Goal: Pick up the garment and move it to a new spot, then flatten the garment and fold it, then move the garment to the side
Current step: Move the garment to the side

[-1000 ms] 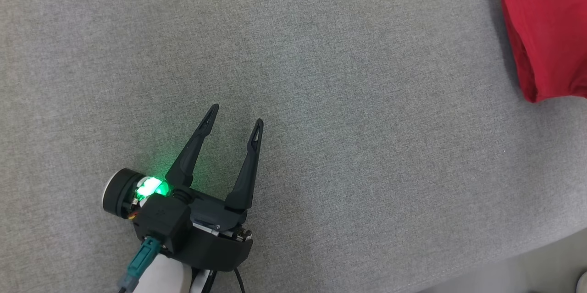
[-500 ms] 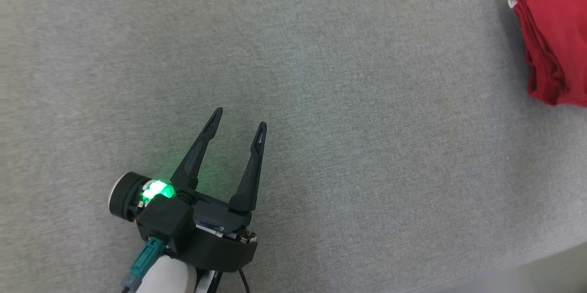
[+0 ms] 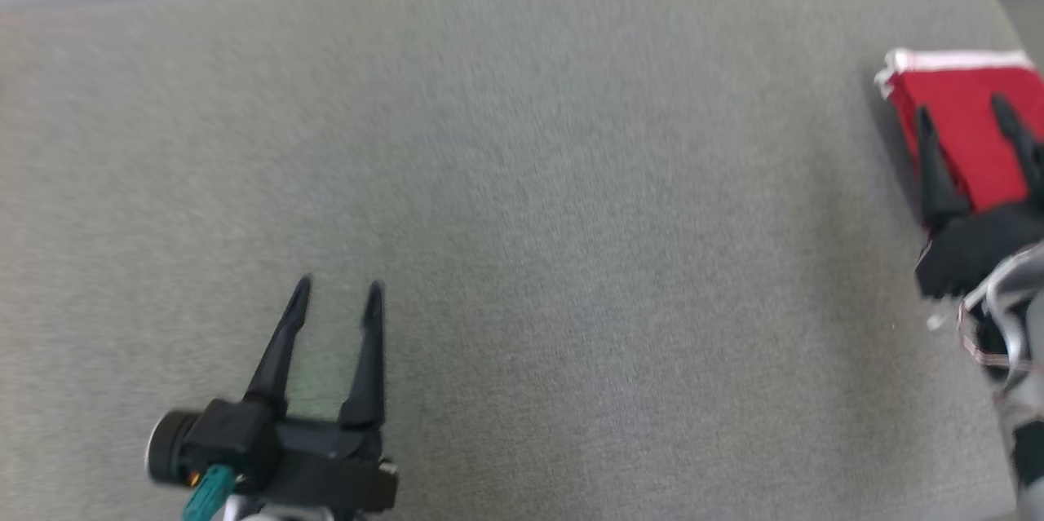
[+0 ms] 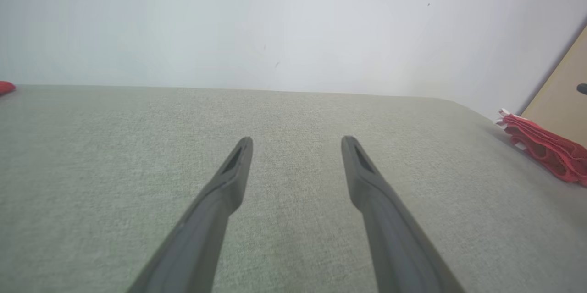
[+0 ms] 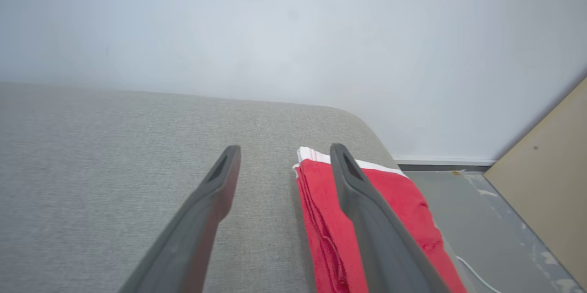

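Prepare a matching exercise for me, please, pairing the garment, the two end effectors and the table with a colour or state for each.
Column one:
1. garment
2. left end effector
3. right end effector
4. table

Column two:
a. open, at the table's right edge
b. grey fabric top
c. red with a white edge
d. open, over bare table at the lower left of the head view

Pairs: 1-c; 2-d; 3-a; 4-b
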Robot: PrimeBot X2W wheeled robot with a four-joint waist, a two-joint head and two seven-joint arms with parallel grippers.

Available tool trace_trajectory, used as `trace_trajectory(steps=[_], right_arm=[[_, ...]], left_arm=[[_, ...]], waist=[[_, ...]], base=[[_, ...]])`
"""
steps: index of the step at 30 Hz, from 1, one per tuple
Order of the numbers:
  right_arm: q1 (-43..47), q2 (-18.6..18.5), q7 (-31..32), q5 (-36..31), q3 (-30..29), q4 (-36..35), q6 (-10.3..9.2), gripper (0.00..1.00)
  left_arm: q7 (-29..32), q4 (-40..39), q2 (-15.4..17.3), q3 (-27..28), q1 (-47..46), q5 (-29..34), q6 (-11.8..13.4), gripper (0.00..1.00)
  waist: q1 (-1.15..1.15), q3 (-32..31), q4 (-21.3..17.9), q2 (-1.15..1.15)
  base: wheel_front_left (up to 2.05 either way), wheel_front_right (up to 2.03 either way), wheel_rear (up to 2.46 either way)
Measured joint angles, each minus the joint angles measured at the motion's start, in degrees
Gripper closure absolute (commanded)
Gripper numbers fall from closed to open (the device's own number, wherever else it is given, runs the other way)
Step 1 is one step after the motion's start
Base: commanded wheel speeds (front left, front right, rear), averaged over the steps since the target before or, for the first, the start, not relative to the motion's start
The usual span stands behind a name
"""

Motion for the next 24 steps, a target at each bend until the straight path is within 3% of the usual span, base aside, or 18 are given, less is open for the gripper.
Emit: trace_trajectory(steps=[4,8,17,24], right_arm=[[6.2,1.3,-1.9,7.3,-1.0,-2.8,0.0,0.0],[12.5,2.1,-3.3,9.4,-0.5,-5.0,-0.01,0.0],[22.6,7.1,-6.2,7.6,-1.3,-7.6,0.0,0.0],[25.7,10.8,-8.7,4.9,0.1,-4.9,-0.01,0.0]], left_arm=[[0.0,2.2,-0.2,3.4,3.0,-0.5,0.8,0.0],[0.0,4.6,-0.2,6.0,5.8,-0.2,0.7,0.0],[0.0,7.0,-0.5,10.4,11.1,1.0,0.4,0.0],[0.0,8.7,-0.6,12.7,13.7,1.2,-0.1,0.0]], waist=[[0.0,-4.5,1.0,0.0],[-0.01,-9.1,2.3,0.0],[-0.02,-18.0,5.5,-0.01],[-0.01,-22.4,7.3,-0.01]], base=[[0.0,0.0,0.0],[0.0,0.0,0.0],[0.0,0.0,0.0],[0.0,0.0,0.0]])
